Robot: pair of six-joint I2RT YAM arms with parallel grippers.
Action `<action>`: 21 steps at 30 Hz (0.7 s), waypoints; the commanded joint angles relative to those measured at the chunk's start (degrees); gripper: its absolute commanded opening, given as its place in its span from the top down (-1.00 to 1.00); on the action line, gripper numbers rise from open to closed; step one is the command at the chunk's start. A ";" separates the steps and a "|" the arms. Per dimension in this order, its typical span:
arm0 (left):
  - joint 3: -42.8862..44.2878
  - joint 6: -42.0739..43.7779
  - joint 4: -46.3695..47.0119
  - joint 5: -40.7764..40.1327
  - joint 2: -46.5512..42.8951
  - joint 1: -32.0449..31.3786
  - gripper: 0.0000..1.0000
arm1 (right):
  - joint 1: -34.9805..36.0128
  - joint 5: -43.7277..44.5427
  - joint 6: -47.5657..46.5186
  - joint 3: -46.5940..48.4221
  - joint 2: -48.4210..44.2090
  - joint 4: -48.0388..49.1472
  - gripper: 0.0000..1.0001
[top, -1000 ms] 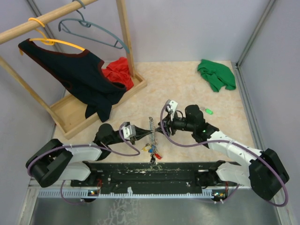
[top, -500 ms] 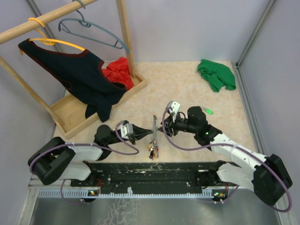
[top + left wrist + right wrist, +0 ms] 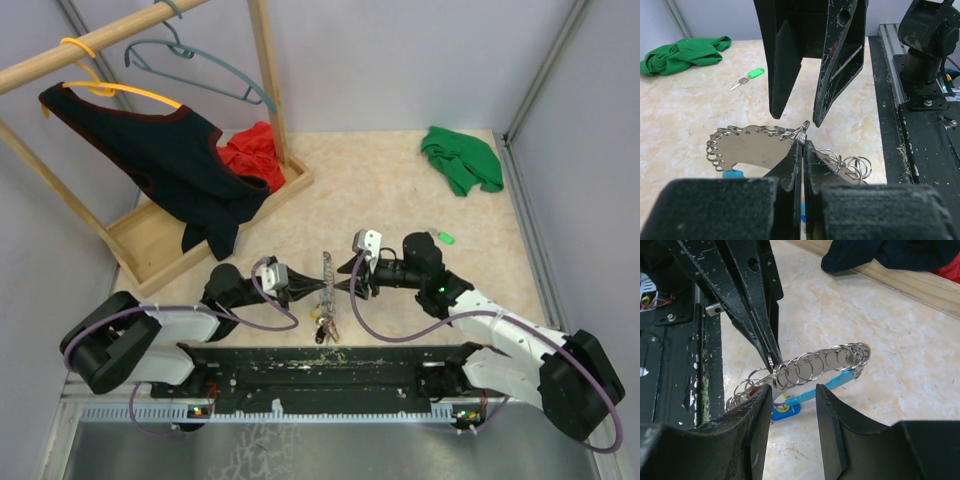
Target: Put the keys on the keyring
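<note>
The left gripper [image 3: 312, 284] and right gripper [image 3: 346, 272] crowd the keyring [image 3: 326, 270] from both sides, with little gap between them. Beyond lies bare tabletop [image 3: 385, 190], bounded by the wooden rack [image 3: 150, 245] on the left and the green cloth [image 3: 462, 160] on the right.

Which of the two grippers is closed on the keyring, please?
The left gripper: its jaws are pinched shut on a small ring at the edge of the keyring, while the right gripper faces it with its jaws apart.
</note>
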 commanded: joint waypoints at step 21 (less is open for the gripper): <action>0.32 -14.06 31.82 12.39 11.54 4.43 1.00 | 0.00 3.78 1.26 1.31 5.39 3.14 1.00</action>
